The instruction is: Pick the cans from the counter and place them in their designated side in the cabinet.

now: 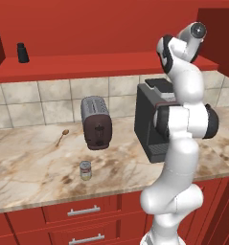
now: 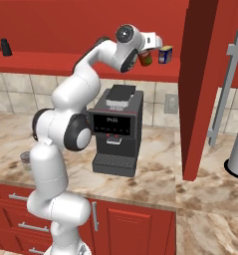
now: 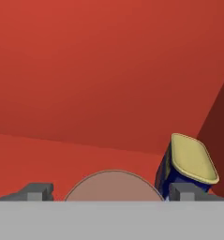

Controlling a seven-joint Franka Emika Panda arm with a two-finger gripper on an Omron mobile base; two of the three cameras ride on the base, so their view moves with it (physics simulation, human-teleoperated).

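Arm: raised high, reaching to cabinet shelf (image 2: pixel 65 62). Gripper (image 2: pixel 149 50): closed around dark red can (image 2: pixel 145 58), just beside blue-and-yellow can (image 2: pixel 165 54).

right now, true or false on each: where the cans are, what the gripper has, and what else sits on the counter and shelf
1. The gripper holds the dark red can up at the cabinet shelf. True.
2. The silvery can is already on the shelf. False: it stands on the counter, in front of the toaster.
3. A blue-and-yellow can stands on the shelf beside the held can. True.
4. The black shaker is on the counter. False: it is on the shelf, far left.
5. A spoon lies left of the toaster. True.
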